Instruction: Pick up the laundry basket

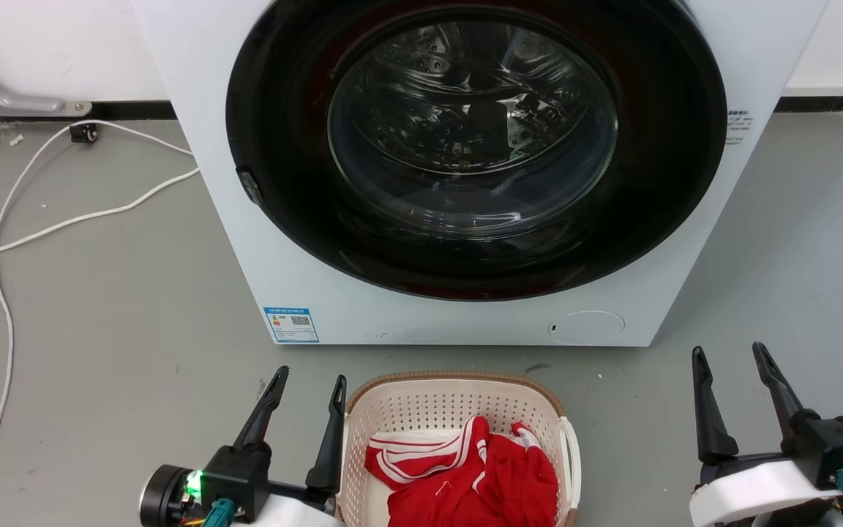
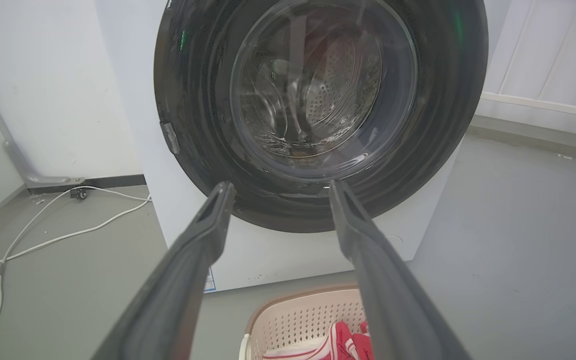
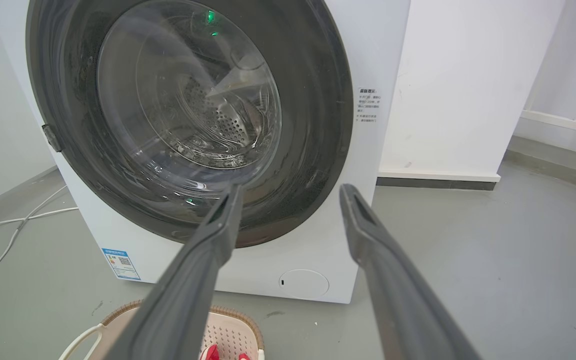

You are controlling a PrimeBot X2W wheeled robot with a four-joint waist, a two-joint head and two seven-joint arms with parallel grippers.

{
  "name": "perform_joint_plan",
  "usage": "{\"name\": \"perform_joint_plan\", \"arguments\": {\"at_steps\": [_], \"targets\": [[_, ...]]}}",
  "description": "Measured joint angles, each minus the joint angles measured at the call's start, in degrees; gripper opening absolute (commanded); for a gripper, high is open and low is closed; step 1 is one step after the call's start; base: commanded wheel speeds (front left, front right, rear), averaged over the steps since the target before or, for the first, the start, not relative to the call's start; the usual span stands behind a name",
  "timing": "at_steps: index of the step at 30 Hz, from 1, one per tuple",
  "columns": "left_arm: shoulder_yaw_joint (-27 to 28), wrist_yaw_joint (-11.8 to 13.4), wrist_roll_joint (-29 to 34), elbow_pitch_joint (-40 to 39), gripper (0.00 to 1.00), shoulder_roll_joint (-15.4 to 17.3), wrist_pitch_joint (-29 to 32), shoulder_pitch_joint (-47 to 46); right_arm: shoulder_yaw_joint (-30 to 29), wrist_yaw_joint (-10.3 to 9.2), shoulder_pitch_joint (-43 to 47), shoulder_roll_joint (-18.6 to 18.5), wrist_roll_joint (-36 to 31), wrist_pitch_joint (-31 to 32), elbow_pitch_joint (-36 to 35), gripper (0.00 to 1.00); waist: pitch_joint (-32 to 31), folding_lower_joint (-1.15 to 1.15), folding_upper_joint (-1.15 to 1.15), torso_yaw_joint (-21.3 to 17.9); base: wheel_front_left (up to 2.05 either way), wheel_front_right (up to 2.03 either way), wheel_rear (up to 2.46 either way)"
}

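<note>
The laundry basket [image 1: 429, 410] is cream perforated plastic with a brown woven-look rim and white side handles. It stands on the floor just in front of the washing machine, at the bottom middle of the head view, with red and white clothing [image 1: 473, 468] inside. My left gripper [image 1: 308, 384] is open, its fingers well above the basket's height and off to its left. My right gripper [image 1: 729, 355] is open further off to the basket's right, above bare floor. The basket's far rim [image 2: 298, 310] appears low in the left wrist view, and its rim [image 3: 233, 330] also in the right wrist view.
A white front-loading washing machine [image 1: 304, 278] with a shut dark round door [image 1: 476, 146] stands close behind the basket. White cables [image 1: 55, 219] trail over the grey floor at the left. A white wall with a dark skirting runs along the back.
</note>
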Motion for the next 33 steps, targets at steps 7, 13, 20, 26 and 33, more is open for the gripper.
{"name": "perform_joint_plan", "arguments": {"at_steps": [7,13,20,26,33], "targets": [[0.83,-0.71,-1.04,0.82,1.0,-0.16,0.0,0.08,0.1,0.0,0.01,-0.01,0.44,-0.02,0.0,1.0,0.09,0.0,0.0,0.05,0.0,0.0,0.0],[1.41,-0.99,-1.52,1.04,1.0,-0.23,0.01,0.07,-0.01,0.0,-0.01,-0.01,0.59,-0.02,-0.04,1.0,0.69,0.0,0.0,-0.03,0.0,0.0,0.0],[2.34,-1.22,-1.63,2.38,1.0,-0.27,0.0,-0.99,0.32,0.0,-1.32,-0.01,0.49,-0.02,0.01,1.0,3.37,0.0,0.0,-0.48,0.0,0.0,0.0],[3.58,-1.47,-2.0,5.61,1.0,-0.27,0.0,-5.07,0.7,0.0,-4.93,-0.02,-0.2,-0.02,1.8,1.0,8.01,0.0,0.0,-0.95,0.0,0.0,0.0],[5.06,-2.4,-1.56,11.38,1.0,0.94,0.0,-12.61,1.68,0.0,-12.77,-0.04,0.51,1.52,7.44,1.0,15.99,0.01,0.0,-1.56,0.0,0.0,0.0]]}}
